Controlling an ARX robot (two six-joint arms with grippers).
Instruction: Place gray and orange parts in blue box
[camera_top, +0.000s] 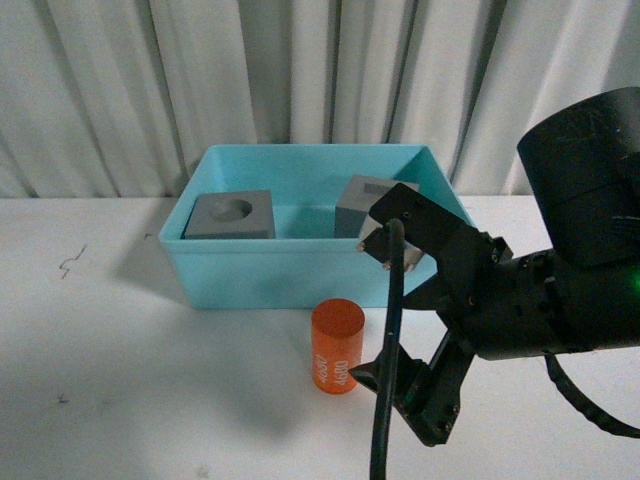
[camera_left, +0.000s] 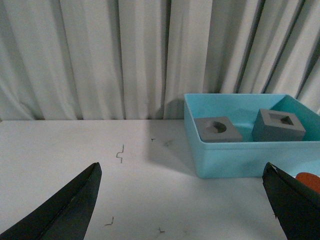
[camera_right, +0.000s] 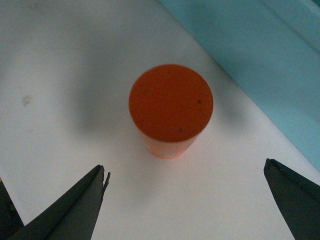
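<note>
Near splayed right gripper (camera_right: 185, 167), upright orange cylinder (camera_top: 336, 345), seemingly matte gray cubes (camera_top: 232, 215) in blue box (camera_top: 260, 265).

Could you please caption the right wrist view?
Right gripper, jaws open, aimed at the upright orange cylinder beside the blue box.

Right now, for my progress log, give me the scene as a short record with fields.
box: blue box on the table
in box: round-recess cube at left; square-recess cube at right
outside box: orange cylinder, upright on the table in front of the box
left gripper: open, empty
right gripper: open, empty, beside the cylinder, not gripping it
left to do: cylinder into box
</note>
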